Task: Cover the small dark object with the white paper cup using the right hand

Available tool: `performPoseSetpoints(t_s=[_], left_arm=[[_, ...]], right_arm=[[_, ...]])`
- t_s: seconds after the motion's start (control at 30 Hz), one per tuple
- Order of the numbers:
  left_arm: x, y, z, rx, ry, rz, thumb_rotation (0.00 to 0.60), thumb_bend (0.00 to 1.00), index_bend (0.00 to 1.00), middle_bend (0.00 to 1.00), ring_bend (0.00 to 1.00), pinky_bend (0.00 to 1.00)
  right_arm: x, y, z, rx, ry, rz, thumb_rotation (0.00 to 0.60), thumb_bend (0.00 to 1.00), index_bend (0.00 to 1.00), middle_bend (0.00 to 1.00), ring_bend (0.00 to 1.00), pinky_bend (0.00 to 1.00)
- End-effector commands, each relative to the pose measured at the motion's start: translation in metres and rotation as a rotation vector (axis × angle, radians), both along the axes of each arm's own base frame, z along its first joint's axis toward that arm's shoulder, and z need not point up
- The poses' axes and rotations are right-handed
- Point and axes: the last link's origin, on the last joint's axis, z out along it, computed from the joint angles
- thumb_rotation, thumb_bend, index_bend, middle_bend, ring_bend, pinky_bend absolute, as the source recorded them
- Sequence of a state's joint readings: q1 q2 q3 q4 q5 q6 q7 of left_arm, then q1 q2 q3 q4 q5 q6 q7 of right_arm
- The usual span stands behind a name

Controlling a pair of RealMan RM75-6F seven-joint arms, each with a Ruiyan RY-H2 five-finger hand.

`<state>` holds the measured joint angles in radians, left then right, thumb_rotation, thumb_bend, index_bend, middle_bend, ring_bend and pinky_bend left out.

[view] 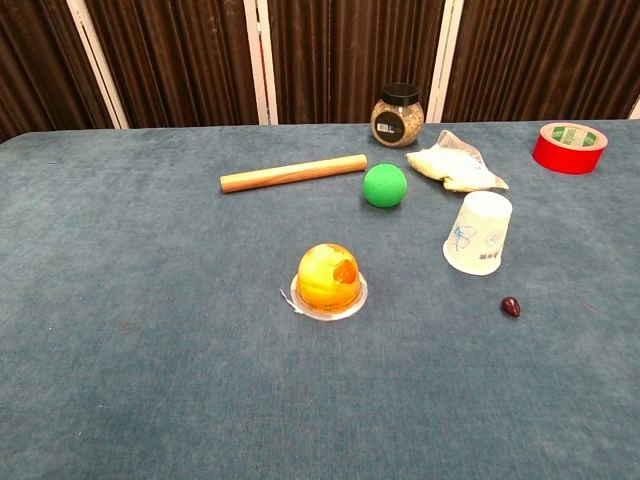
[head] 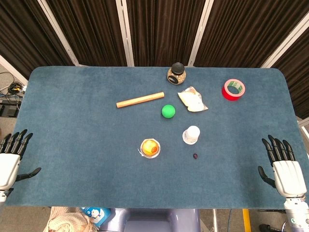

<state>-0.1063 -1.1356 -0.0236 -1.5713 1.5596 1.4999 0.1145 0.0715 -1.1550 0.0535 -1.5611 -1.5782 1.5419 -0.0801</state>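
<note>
The white paper cup (head: 191,135) (view: 478,233) stands mouth-down on the blue table, right of centre. Just in front of it and slightly to its right lies the small dark object (head: 195,156) (view: 511,306), apart from the cup. My right hand (head: 281,161) hovers at the table's front right corner, fingers spread, holding nothing, well to the right of both. At the front left edge my left hand (head: 10,157) is open too. Neither hand appears in the chest view.
A yellow-orange jelly cup (head: 150,148) (view: 329,279) sits left of the paper cup. Behind are a green ball (head: 168,111), a wooden stick (head: 140,99), a crumpled bag (head: 192,99), a dark-lidded jar (head: 177,73) and a red tape roll (head: 233,89).
</note>
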Motion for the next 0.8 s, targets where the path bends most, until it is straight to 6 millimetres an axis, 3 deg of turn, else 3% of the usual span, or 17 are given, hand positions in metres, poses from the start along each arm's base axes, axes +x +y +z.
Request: performPoseSetpoints(t_s=[0.03,0.5,0.6,0.8], left_arm=[[-0.001,0.0,0.0,-0.003,-0.003,0.01,0.6,0.0,0.0,0.0,0.0,0.01],[-0.001,0.0,0.001,-0.002,-0.022,0.039,0.6,0.0,0.0,0.0,0.0,0.01],[-0.002,0.0,0.002,-0.004,-0.029,0.046,0.6,0.0,0.0,0.0,0.0,0.01],[-0.002,0.003,-0.001,-0.018,-0.033,0.058,0.6,0.0,0.0,0.0,0.0,0.01]], right_arm=[[-0.001,0.0,-0.001,0.007,0.006,-0.011,0.6,0.38,0.0,0.0,0.0,0.04],[0.008,-0.002,-0.002,0.034,-0.068,-0.025,0.6,0.37,0.0,0.0,0.0,0.04],[0.015,-0.01,-0.003,0.038,-0.07,-0.016,0.6,0.37,0.0,0.0,0.0,0.06],[0.035,-0.048,-0.012,0.078,-0.016,-0.019,0.6,0.37,0.0,0.0,0.0,0.09]])
